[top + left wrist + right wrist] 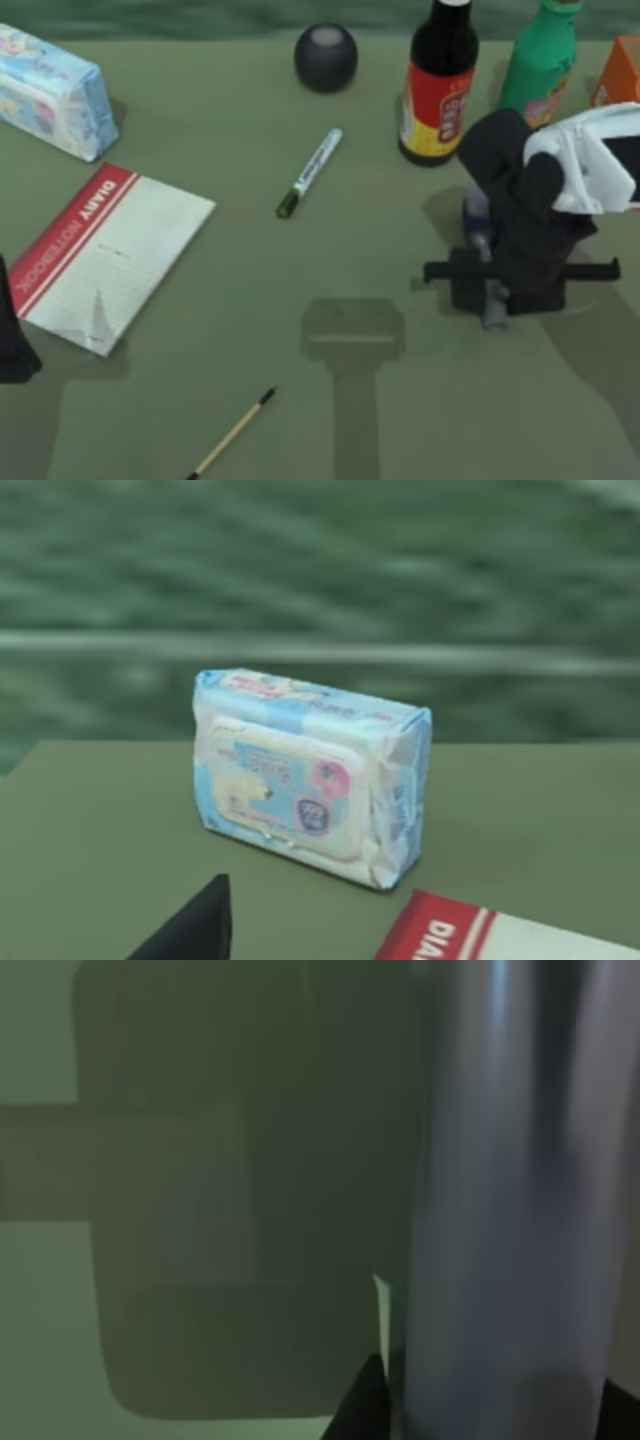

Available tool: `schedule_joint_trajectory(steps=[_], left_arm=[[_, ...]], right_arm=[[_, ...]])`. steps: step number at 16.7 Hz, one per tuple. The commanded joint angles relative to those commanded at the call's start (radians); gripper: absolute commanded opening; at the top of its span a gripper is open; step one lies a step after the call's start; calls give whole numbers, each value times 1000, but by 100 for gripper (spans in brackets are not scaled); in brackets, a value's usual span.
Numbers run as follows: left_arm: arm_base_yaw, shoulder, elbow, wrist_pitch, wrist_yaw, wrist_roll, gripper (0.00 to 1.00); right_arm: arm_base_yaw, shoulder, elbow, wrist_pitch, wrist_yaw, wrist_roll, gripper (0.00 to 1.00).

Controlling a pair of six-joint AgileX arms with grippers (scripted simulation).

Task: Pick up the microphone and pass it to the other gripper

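The microphone (493, 308) lies under my right gripper (492, 290) at the right of the table; only a piece of its grey handle and a bluish bit nearer the bottles show past the black hand. In the right wrist view the grey handle (510, 1210) fills the right side, and a dark fingertip (365, 1405) rests against its edge, with another dark tip on the far side. The right gripper is shut on the handle, low over the table. My left gripper (12, 345) is parked at the left edge, open, with one fingertip (195, 930) in its wrist view.
A dark grey ball (325, 57), a white-and-green marker pen (310, 172), a dark sauce bottle (438, 85), a green bottle (540, 65) and an orange box (618, 75) stand behind. A wipes pack (48, 92), a red-and-white notebook (105, 255) and a thin brush (232, 433) lie on the left.
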Motion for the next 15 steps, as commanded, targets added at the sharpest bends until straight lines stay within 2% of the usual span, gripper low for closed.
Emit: schedule_joint_trajectory(steps=[7,8,11,15], left_arm=[[0,0,0,0,0,0,100],[0,0,0,0,0,0,100],[0,0,0,0,0,0,100],[0,0,0,0,0,0,100]], right_arm=[[0,0,0,0,0,0,0],[12,-42,24,-9,-46,29,0],[14,-46,19,23,-55,17,0],[19,-82,-19,205,-106,-43,0]])
